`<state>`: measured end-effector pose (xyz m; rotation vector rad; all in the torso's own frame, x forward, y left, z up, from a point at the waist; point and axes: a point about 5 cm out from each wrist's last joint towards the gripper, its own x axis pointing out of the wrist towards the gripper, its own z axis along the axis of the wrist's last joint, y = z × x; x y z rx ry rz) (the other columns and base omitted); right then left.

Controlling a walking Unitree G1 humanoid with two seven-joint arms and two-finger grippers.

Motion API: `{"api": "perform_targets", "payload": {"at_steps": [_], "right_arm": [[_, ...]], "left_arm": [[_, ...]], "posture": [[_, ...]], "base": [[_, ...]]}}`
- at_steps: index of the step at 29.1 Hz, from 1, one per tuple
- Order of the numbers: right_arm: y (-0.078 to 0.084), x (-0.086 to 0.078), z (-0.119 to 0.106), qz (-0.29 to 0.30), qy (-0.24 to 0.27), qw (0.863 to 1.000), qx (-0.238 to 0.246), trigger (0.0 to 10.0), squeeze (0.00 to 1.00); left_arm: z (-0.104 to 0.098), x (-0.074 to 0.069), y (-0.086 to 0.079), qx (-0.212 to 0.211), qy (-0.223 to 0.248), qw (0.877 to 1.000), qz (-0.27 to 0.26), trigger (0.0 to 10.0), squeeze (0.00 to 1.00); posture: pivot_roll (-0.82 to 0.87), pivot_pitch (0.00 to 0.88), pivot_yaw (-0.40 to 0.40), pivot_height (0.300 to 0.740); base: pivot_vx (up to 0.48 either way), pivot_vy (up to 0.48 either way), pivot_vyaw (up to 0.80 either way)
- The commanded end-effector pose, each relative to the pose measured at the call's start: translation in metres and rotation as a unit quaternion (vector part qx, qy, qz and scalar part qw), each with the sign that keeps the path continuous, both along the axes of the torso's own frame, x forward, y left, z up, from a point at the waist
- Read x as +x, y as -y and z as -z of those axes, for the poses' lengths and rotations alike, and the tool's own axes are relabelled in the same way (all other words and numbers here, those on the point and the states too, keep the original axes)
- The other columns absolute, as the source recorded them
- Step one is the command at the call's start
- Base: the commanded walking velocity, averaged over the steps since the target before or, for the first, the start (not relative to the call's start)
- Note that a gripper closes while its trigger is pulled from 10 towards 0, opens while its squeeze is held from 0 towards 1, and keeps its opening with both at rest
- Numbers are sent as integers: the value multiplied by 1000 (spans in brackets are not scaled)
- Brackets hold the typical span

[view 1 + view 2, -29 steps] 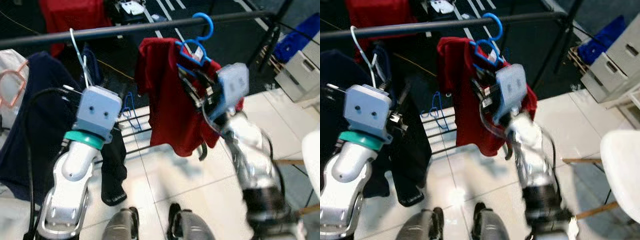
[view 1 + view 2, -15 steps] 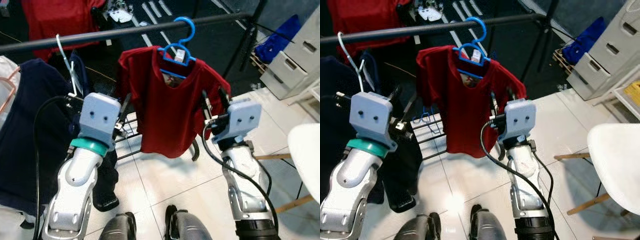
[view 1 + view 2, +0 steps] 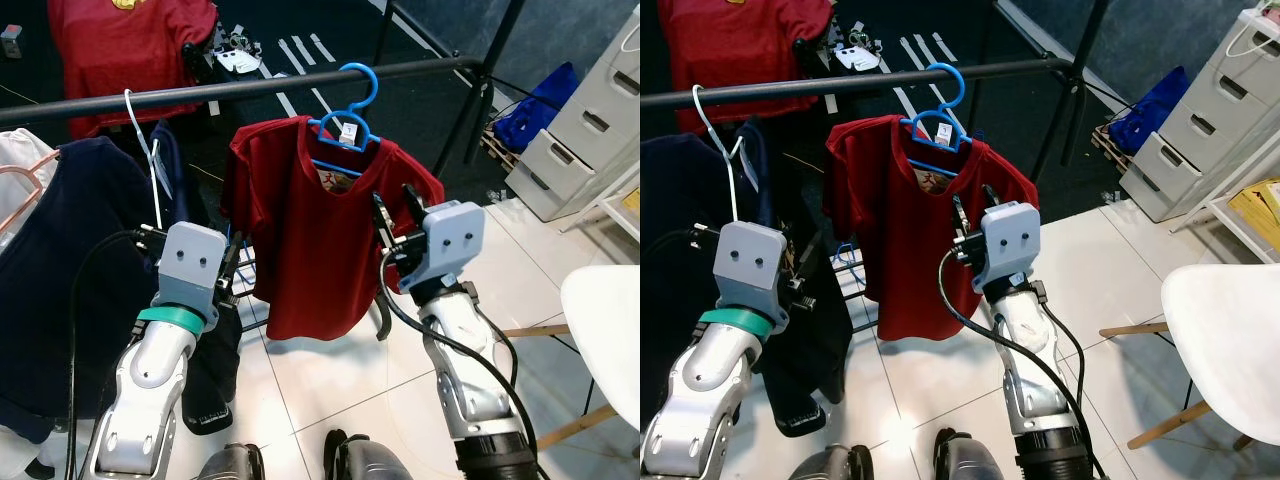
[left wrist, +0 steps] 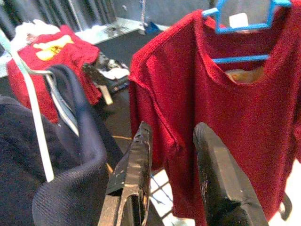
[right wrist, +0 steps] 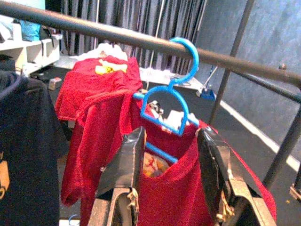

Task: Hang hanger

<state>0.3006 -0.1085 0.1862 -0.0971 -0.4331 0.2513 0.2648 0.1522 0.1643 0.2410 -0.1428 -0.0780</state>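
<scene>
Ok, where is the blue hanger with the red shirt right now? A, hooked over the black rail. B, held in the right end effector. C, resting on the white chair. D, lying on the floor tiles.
A: the blue hanger has its hook over the black rail with the red shirt hanging from it, while the right end effector is open below it and holds nothing.

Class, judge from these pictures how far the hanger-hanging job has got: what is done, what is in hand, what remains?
Done: the blue hanger carrying the red T-shirt is hooked over the black rail. In hand: nothing; the right gripper is open in front of the shirt, and the left gripper is open beside it, gripping nothing. Left: probably only lowering both arms away from the rack.
</scene>
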Motion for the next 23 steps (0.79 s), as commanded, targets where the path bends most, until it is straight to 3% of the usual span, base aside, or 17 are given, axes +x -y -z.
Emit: {"api": "perform_targets", "payload": {"at_steps": [1,11,23], "right_arm": [[4,4,-3,9,-7,1000,2,10000,0],[-10,9,3,-16,-32,999,33,10000,0],[3,12,1,9,-35,998,46,10000,0]], "left_arm": [[0,4,4,-6,9,1000,-7,10000,0],[3,8,17,-21,2,1000,16,10000,0],[-5,14,22,-23,24,999,19,10000,0]], "posture": [[-5,0,-34,740],[-23,0,-23,740],[-74,0,-7,740]], "base": [[0,0,0],[0,0,0],[0,0,0]]}}
